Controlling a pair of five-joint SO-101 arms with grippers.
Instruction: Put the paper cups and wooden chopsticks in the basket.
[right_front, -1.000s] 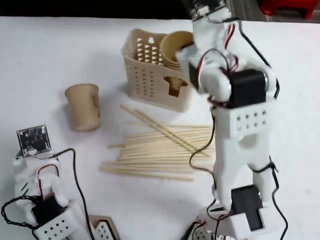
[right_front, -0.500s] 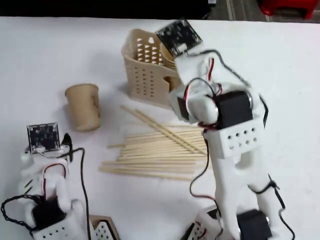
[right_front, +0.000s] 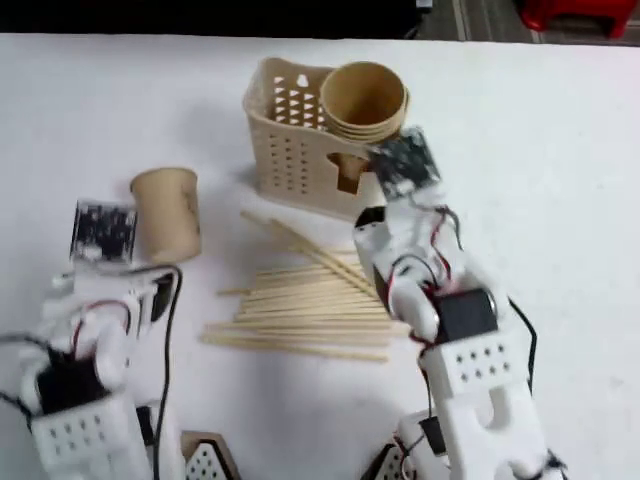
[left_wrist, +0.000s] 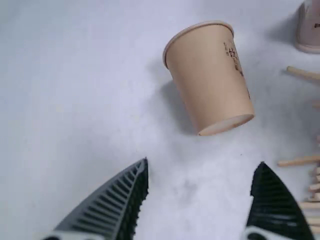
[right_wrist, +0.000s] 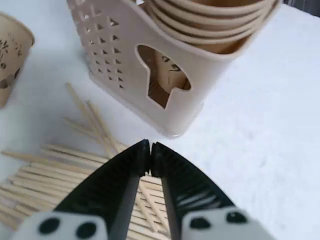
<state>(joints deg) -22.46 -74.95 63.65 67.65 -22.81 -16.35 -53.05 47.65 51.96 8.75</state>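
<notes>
White tabletop (right_front: 560, 200) carries all the work. A perforated basket (right_front: 290, 150) stands upright near the far edge, with a stack of paper cups (right_front: 365, 95) nested in one end of it. A loose paper cup (left_wrist: 210, 82) lies on its side well apart from the basket. The wooden chopsticks (right_front: 300, 315) lie in a rough sheaf in front of the basket, a few crossing at an angle.

The left gripper (left_wrist: 202, 165) hangs just short of the loose cup, jaws spread wide and holding nothing. The right gripper (right_wrist: 150, 147) hovers over the chopsticks near the basket's front wall, jaws pressed together and empty.

The cup is probably very light and thin-walled, so a hard squeeze would likely crumple it, and on its side it may roll away from a nudge. The rolled rim looks the stiffest part, so a gentle pinch across the wall near it seems safest. The chopsticks look stiff, light and smooth, and they lie flat on the table. A pinch across the middle of a few should keep them balanced, though some may slide or fan out.
</notes>
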